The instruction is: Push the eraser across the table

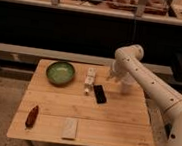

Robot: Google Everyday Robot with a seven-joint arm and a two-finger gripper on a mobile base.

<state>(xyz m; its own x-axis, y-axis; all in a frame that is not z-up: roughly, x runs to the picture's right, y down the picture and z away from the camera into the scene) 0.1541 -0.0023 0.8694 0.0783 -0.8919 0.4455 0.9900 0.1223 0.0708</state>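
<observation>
The eraser, a small flat black slab, lies near the middle of the light wooden table, just right of the small white stacked blocks. My gripper hangs from the white arm over the far right part of the table. It is behind the eraser and a little to its right, apart from it.
A green bowl sits at the far left of the table. A red object lies near the front left edge and a pale beige block near the front middle. A white cup-like thing stands right of the gripper. Dark shelving runs behind the table.
</observation>
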